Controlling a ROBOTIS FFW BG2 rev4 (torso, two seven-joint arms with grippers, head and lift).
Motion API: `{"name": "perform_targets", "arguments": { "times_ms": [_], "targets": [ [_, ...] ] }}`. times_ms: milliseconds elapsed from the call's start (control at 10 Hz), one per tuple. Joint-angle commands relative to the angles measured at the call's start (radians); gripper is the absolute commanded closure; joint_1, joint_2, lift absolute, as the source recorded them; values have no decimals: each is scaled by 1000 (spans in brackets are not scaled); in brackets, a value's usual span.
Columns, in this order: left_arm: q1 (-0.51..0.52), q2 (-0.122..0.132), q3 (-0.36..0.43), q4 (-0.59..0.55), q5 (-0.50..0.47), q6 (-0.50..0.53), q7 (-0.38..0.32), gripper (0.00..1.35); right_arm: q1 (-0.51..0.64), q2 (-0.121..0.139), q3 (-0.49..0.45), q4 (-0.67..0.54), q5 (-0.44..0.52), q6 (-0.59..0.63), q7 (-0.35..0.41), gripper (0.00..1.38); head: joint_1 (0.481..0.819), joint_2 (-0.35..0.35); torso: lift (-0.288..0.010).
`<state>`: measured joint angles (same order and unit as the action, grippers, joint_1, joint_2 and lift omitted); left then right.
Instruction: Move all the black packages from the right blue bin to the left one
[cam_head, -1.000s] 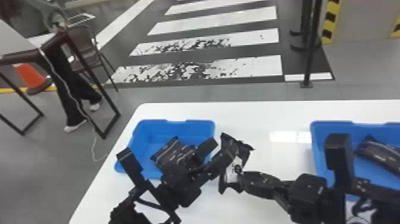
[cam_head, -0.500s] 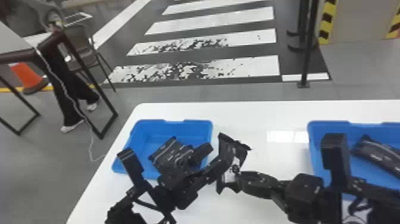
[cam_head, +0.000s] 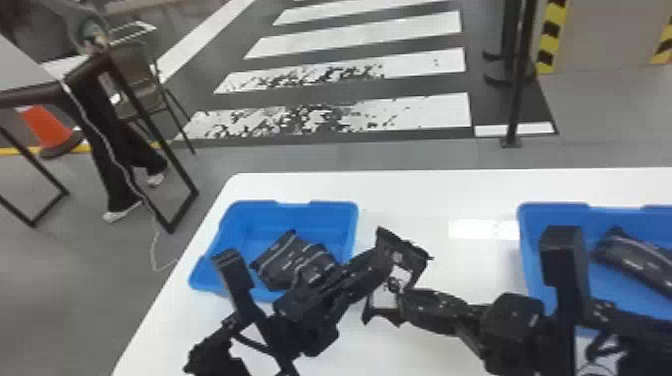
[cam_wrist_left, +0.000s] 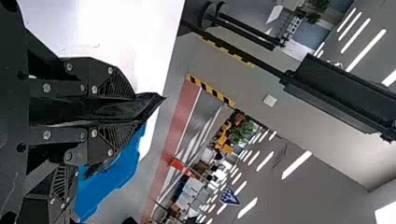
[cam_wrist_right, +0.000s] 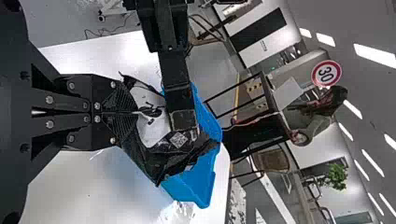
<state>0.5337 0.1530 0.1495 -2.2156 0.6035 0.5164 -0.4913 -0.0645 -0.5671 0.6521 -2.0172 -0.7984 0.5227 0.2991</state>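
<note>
White table (cam_head: 425, 196), left gripper (cam_head: 381, 265), right gripper (cam_head: 404, 300), package (cam_head: 416, 256) between (white label (cam_wrist_right: 153, 130))

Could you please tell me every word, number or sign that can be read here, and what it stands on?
"30": on the round, red-rimmed sign in the background.
Square code, no readable words: on the label of the black package between the arms.
Too blurred to read: pale marks on the black packaging in the left bin and right bin.
Too small to read: white marking on the blue sign.
</note>
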Motion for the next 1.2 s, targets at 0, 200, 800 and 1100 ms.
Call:
{"name": "perform_targets", "arguments": {
  "times_ms": [0,200,800,1100],
  "targets": [
    [-1,0,6,-17,9,21,0,1213,-2,3,0,6,-1,-2,0,1187,695,312,-132],
    [1,0,-4,-21,77,21,0,1216,-7,13,0,30,-3,-29,0,1185,695,311,-132],
    [-70,-12,150,104,-7,-173,74,1216,-17,35,-4,141,-111,-177,28,91,695,331,-132],
    [-239,-7,199,406,-211,-438,174,1216,23,41,-46,136,-121,-179,29,205,695,350,-132]
  ]
}}
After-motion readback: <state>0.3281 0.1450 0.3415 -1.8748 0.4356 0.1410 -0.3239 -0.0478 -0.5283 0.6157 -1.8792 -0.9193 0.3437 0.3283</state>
